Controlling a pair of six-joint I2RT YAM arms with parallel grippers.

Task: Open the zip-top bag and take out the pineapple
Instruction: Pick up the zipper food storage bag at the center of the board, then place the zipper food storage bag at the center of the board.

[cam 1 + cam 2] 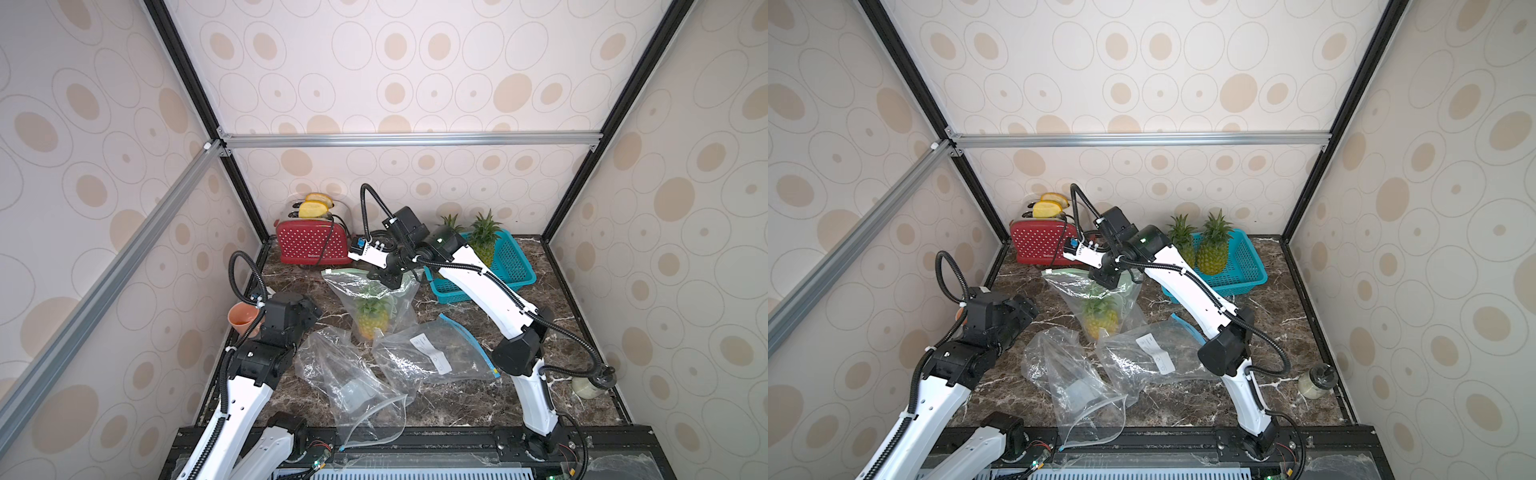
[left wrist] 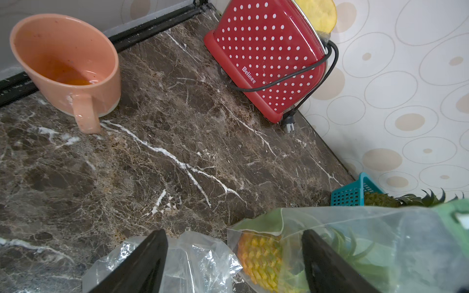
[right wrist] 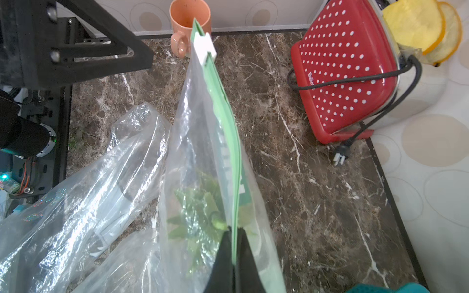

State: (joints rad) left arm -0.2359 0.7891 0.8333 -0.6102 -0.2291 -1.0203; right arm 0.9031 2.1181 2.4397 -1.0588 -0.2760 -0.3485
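The dark marble tabletop point(image 1: 457, 399) fills the lower middle of both top views, and at its centre the zip-top bag point(image 1: 345, 291) stands upright, hung from its top edge. The pineapple point(image 1: 372, 322) sits inside it at the bottom, crown upward, fully enclosed in clear plastic. Two empty bags point(image 1: 432, 353) lie crumpled just below it in the frame. The right gripper point(image 3: 233, 232) reaches in from the upper right of the bag and is clamped on one end of the green zip strip point(image 3: 225, 114), its jaws pressed together with only the strip between them. The left gripper point(image 2: 233, 232) hangs at the left of the bag, low beside the fruit, with its jaws well apart and nothing between them. The white slider point(image 3: 204, 48) sits at the far end of the strip from the right gripper, toward the upper left of the bag in a top view. The two sides of the strip lie together along their visible length, so the seal looks shut. The step in hand appears to be the opening, with the bag anchored and the zip not yet run. The next move probably calls for the left gripper to rise to the slider, pinch it, and draw it along the strip while the right grip resists the pull.
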